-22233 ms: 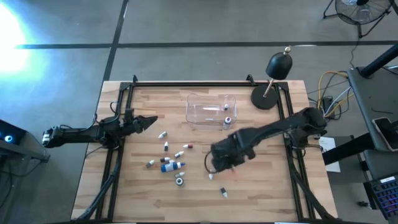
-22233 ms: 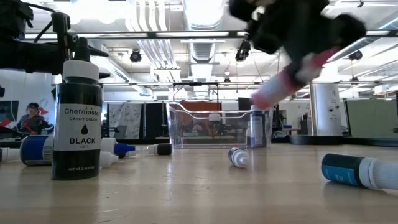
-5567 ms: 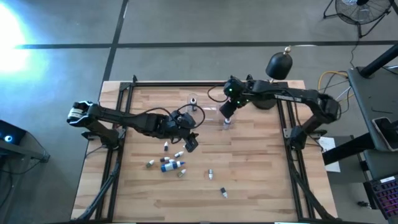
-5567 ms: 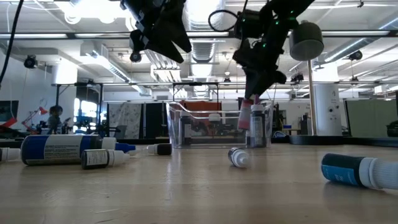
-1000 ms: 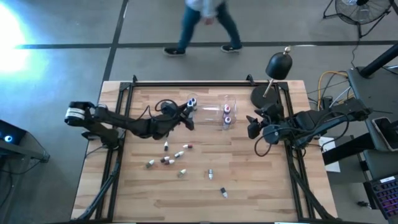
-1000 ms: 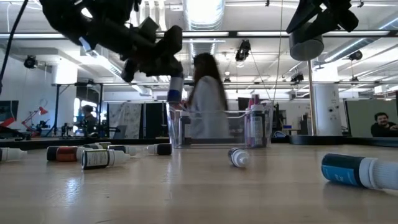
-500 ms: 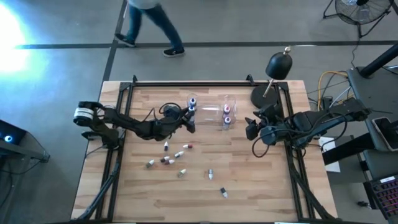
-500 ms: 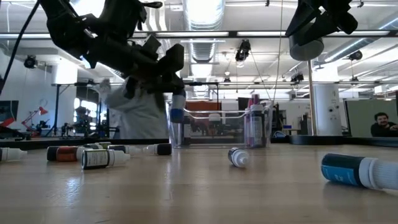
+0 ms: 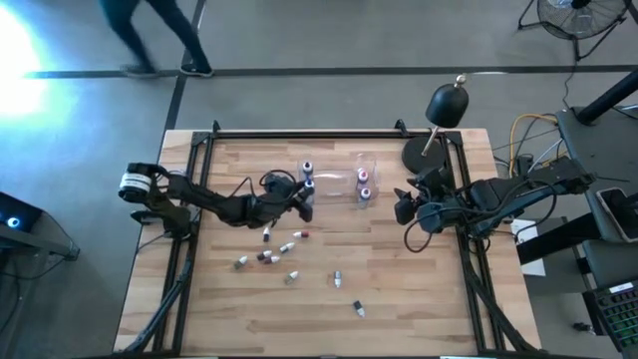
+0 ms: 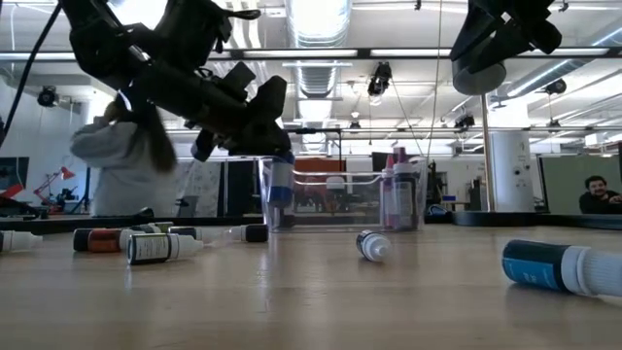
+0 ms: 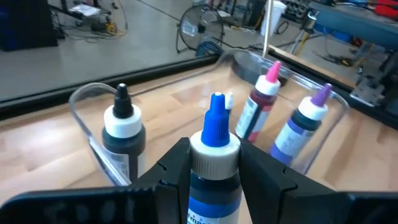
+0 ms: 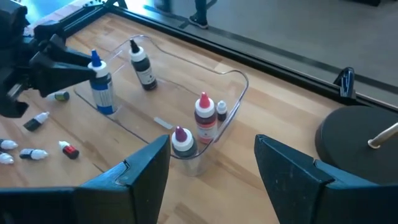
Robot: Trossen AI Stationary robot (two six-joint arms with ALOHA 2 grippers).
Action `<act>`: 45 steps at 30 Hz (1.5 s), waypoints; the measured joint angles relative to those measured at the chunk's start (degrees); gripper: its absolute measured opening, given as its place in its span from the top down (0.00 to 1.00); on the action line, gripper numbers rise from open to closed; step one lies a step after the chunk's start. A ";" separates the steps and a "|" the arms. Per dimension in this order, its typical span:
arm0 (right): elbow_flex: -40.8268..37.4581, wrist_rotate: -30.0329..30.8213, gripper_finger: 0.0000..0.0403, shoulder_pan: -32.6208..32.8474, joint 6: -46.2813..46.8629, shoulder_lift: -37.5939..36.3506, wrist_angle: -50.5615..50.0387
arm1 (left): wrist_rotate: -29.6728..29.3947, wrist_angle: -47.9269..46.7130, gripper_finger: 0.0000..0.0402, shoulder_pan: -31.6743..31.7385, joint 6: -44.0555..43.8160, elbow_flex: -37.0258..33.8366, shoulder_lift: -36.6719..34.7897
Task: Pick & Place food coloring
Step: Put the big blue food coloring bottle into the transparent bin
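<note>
A clear plastic tub (image 12: 242, 84) sits at the table's far middle. In it stand a black-capped bottle (image 11: 122, 134), a pink-capped one (image 11: 261, 106) and a purple-capped one (image 11: 305, 127). My left gripper (image 11: 214, 158) reaches in from the table's left (image 9: 299, 196) and is shut on a blue-capped food coloring bottle (image 12: 101, 87) that stands in the tub's left part. Several small food coloring bottles (image 9: 287, 246) lie loose on the wood nearer the front. My right gripper (image 9: 402, 209) hangs open over the table's right side, holding nothing. My left gripper pinches the blue-capped bottle between its two fingers at the white shoulder just under the cap (image 11: 214, 151). The fingers (image 11: 177, 165) come from the table's left, slanting down. The bottle stands upright with its base (image 12: 106, 110) on the tub's floor.
A black lamp with a round base (image 9: 424, 158) stands at the far right corner. Black frame rails (image 9: 299, 132) run along the table's edges. A small bottle (image 10: 559, 267) lies close to the low camera. A person (image 9: 150, 30) walks on the floor beyond the table.
My left gripper has gone down and a little toward the near edge with the blue-capped bottle. The bottle, held tilted above the tub's rim a second ago, now stands upright inside the tub. The person behind the table has walked toward the left.
</note>
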 joint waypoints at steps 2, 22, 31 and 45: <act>-0.04 0.02 0.44 -0.04 0.00 0.00 -0.37 | 0.04 -0.05 0.78 -0.61 -0.09 0.00 -0.01; -0.19 -0.04 0.44 -1.75 -1.66 0.00 -1.31 | 7.52 -6.93 0.78 -2.75 -2.34 0.17 -3.28; -0.19 -0.04 0.44 -1.79 -1.79 0.00 -1.62 | 9.73 -8.76 0.78 -3.10 -3.58 0.21 -3.36; -0.19 -0.09 0.44 -1.77 -1.56 0.00 -2.96 | 13.94 -10.85 0.68 -3.12 -3.76 0.33 -3.66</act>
